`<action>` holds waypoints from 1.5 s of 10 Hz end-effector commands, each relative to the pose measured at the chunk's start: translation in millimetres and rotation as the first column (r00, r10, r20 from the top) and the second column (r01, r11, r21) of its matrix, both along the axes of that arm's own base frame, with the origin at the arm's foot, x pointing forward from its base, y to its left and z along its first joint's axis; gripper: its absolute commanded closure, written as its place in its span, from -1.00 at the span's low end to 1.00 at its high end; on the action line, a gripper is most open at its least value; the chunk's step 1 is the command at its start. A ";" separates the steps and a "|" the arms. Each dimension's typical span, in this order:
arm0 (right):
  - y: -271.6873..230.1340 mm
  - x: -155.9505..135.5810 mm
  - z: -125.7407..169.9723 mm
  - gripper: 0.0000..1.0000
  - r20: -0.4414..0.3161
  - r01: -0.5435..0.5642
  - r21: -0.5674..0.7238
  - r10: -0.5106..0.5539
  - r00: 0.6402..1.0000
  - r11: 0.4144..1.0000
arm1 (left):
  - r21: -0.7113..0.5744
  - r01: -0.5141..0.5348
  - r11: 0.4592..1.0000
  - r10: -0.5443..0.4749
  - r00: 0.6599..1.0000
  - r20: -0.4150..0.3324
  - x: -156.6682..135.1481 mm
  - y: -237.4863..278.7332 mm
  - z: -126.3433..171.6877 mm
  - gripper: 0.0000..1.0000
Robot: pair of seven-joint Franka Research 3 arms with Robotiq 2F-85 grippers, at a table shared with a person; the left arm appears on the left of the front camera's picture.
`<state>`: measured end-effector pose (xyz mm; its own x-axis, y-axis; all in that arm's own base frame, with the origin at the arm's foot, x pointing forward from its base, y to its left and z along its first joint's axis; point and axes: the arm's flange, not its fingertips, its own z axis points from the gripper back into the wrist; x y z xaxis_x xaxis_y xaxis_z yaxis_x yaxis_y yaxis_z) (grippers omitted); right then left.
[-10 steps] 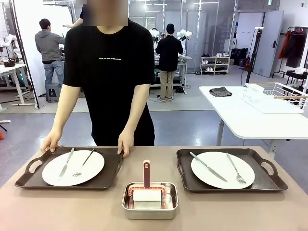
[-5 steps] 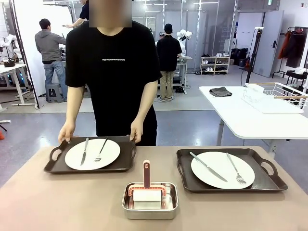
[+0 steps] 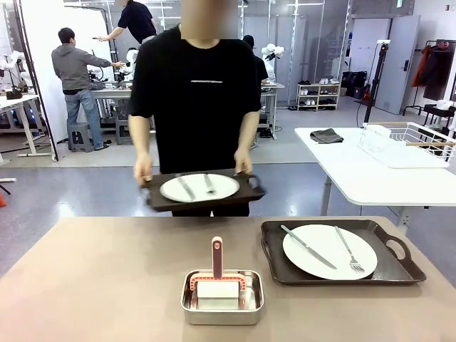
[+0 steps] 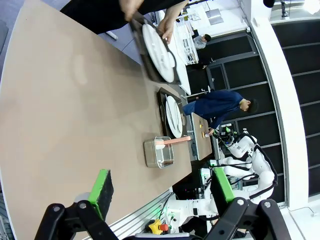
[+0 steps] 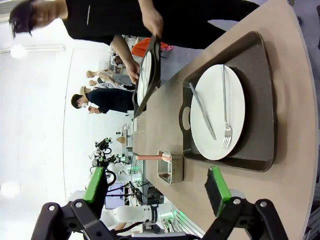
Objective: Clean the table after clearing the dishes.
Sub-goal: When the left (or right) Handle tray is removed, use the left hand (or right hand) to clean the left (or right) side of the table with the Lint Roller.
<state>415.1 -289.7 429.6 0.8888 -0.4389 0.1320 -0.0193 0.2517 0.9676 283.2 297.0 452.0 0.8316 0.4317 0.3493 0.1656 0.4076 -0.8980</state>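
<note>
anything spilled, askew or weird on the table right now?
Nothing stands out. The person holds one tray level beyond the far edge; the other tray lies flat on the table; the steel pan sits square. No spills.

The plain tan-brown table [image 3: 92, 285] carries one dark brown handled tray [image 3: 399, 269] at its far right corner. On it lies a round white plate [image 3: 306, 260] with a silver knife [image 3: 308, 247] and fork [image 3: 347, 251] lying apart. A second tray [image 3: 203, 206] bearing a second plate [image 3: 224, 187] is level in the air past the far edge.

Far beyond left gripper [image 4: 162, 186]: black panelled wall [image 4: 295, 100]. Grey glossy floor [image 3: 64, 185]; white side table [image 3: 342, 174] bearing wire rack [image 3: 413, 139]; shoe shelf [image 3: 318, 95]; grey door [image 3: 399, 64]; hanging coats [image 3: 431, 68].
</note>
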 end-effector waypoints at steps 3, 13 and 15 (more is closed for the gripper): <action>0.0 -1.3 2.6 -1.00 0.005 0.003 0.000 -0.003 1.000 1.000 | -0.004 -0.005 1.000 0.005 1.000 0.012 -0.5 0.7 1.0 -1.00; 0.0 -1.3 2.6 -1.00 0.005 0.003 0.000 -0.003 1.000 1.000 | 0.101 0.095 0.990 -0.102 0.992 0.070 4.3 -6.9 19.7 -1.00; 0.0 -1.3 2.6 -1.00 0.005 0.003 0.000 -0.003 1.000 1.000 | 0.302 0.237 0.923 -0.282 0.952 0.115 36.3 -46.9 76.4 -1.00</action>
